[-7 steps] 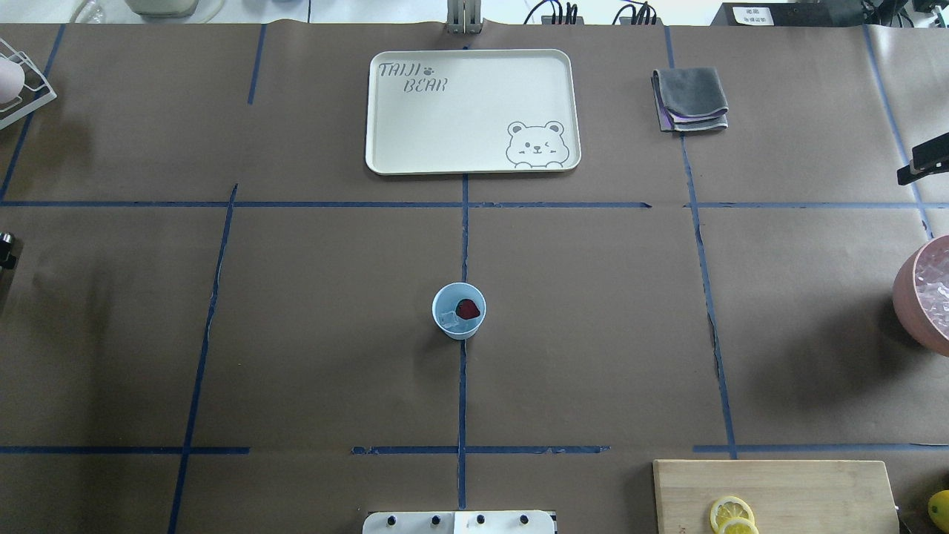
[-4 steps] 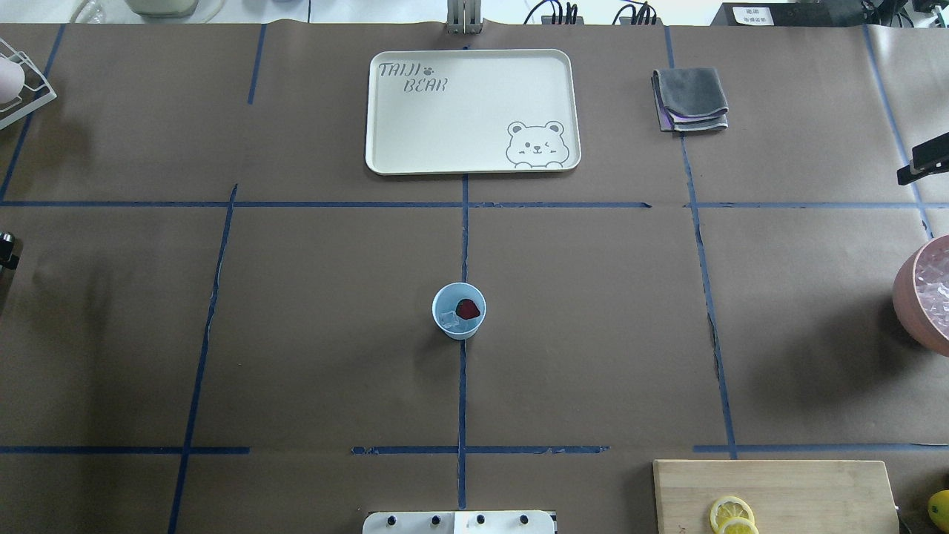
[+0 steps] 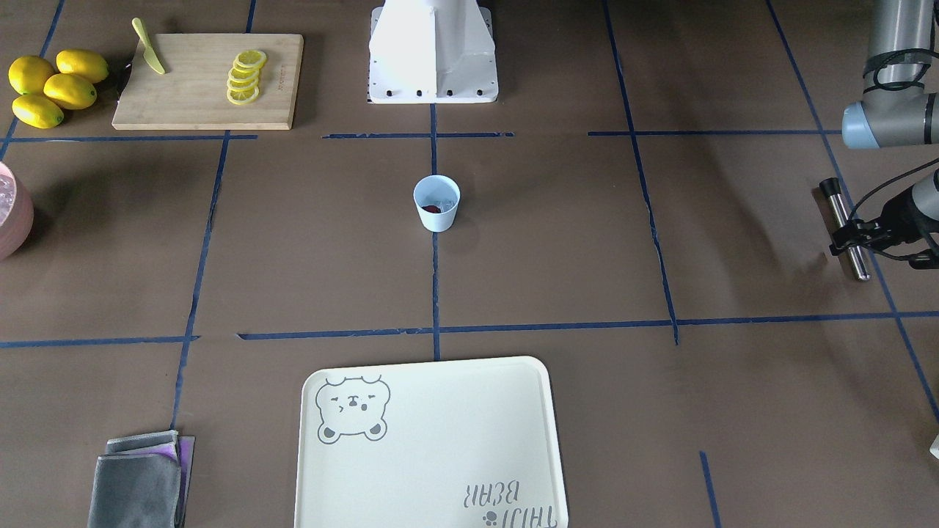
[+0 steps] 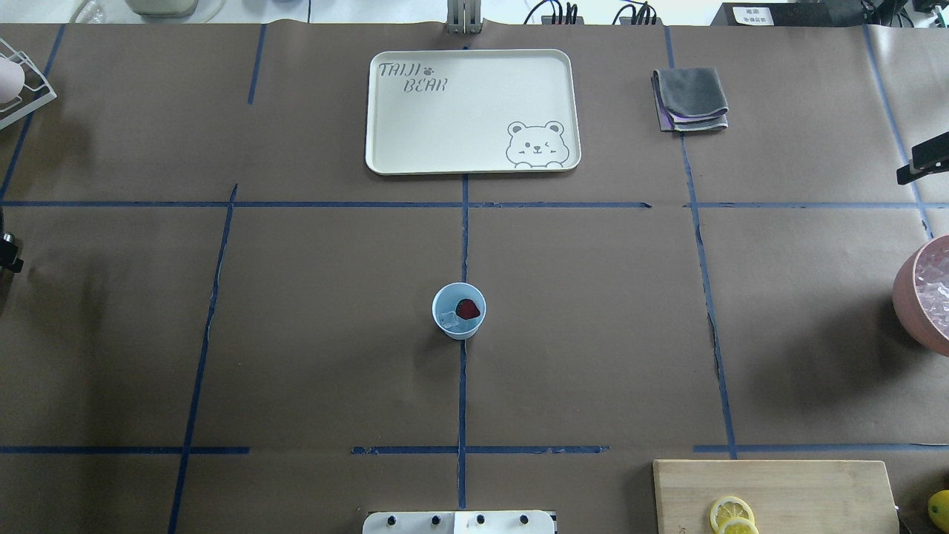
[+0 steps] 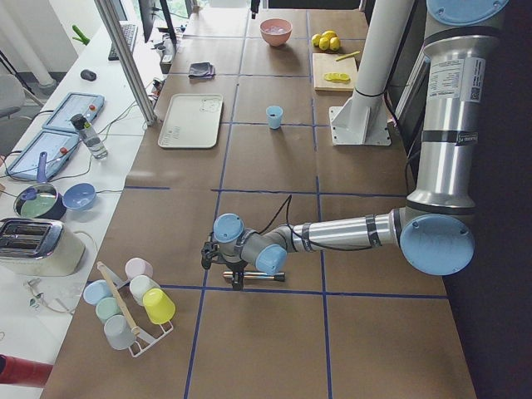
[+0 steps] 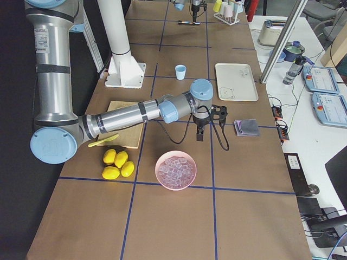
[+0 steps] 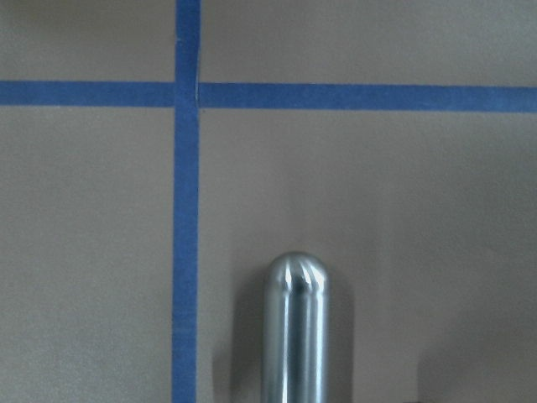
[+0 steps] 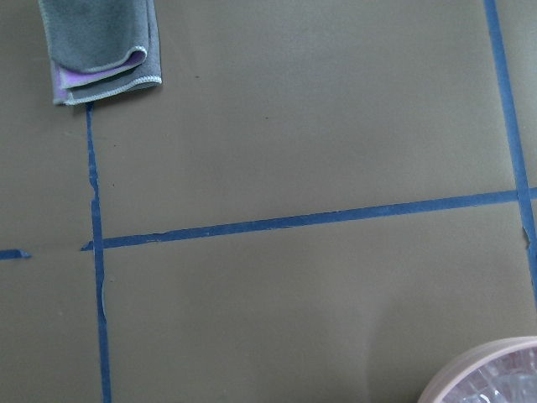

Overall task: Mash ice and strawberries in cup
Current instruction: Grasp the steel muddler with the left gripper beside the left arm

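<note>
The pale-blue cup (image 4: 449,300) stands upright at the table's middle, on the blue tape line. It also shows in the front view (image 3: 436,213). Inside it lie a dark-red strawberry (image 4: 467,308) and a small clear piece of ice (image 4: 448,320). My left gripper (image 3: 851,236) is far to the robot's left of the cup, still open around a metal rod (image 3: 840,216) lying on the table. The rod's rounded end shows in the left wrist view (image 7: 297,336). My right gripper (image 4: 923,165) shows only at the overhead view's right edge, and it is open.
A cream bear tray (image 4: 385,159) lies at the far centre, with a folded grey cloth (image 4: 689,96) to its right. A pink bowl (image 4: 906,293) of ice is at the right edge. A cutting board (image 4: 815,489) holds lemon slices (image 4: 730,513). A cup rack (image 5: 125,303) stands past the left gripper.
The small part of my left gripper at the overhead view's left edge has shifted slightly. The cup and its contents have not moved.
</note>
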`<state>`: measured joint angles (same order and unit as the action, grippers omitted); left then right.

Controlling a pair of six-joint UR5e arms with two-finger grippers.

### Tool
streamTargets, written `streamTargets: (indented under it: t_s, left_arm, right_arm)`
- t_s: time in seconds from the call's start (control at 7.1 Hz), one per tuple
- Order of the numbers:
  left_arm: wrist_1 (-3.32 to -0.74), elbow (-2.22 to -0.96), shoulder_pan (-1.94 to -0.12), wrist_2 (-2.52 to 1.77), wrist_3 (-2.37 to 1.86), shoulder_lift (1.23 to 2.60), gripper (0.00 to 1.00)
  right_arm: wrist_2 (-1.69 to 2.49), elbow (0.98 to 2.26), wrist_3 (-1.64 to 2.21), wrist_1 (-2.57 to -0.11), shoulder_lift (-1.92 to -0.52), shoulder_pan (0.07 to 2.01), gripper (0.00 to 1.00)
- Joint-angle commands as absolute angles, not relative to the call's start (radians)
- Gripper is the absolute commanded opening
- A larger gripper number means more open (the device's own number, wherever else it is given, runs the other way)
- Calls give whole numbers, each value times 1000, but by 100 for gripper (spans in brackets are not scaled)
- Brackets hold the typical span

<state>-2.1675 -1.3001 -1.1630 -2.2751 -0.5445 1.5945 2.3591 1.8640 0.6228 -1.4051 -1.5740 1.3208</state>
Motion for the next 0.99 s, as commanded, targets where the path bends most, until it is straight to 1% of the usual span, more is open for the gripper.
streamTargets:
  t_s: [0.0,0.14,0.42,0.56,0.7,0.85]
  left_arm:
    - [-2166,-1298,-1161,-2276,-546,1597,12]
    - [-2167,-1298,-1161,-2276,-546,1597,0]
    - [-2171,-1330,-1163,-2311,-546,1600,0]
    - [-2166,-1413,-1163,-2441,-548,1600,0]
    - [-2149,-1534,-1163,-2465,-581,1618,0]
    - [-2146,-1608,-1161,-2458,-601,1679,0]
  right_arm:
    - [2359,1867,623,-1407,-1574,1321,100]
    - [2358,1865,623,-1407,-1572,1321,100]
    - [2364,1867,623,-1407,-1572,1321,100]
    - [2376,1867,623,-1407,-1569,1321,100]
    - [2381,1867,623,-1407,-1566,1322,100]
    - [2381,1867,623,-1407,-1566,1324,100]
